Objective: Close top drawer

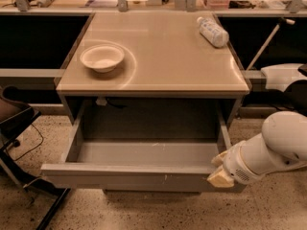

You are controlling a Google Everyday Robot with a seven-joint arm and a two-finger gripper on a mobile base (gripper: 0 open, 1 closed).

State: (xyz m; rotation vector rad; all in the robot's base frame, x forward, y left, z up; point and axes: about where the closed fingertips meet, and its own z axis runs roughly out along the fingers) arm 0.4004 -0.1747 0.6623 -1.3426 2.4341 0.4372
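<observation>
You had a smooth, glossy white arm [283,143], built of rounded, bulbous shells that tapered to a cylindrical wrist [241,168] with a small dotted grille; its gripper [219,170], low at the right, was blocky and pale cream

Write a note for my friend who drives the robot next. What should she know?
Claw: low on the right, against the right end of the top drawer front panel.
Top drawer: pulled far out from under the table.
Done: the claw is lined up at the front.
Left: push the drawer all the way in.
On the table: a bowl and a bottle lying down.
</observation>
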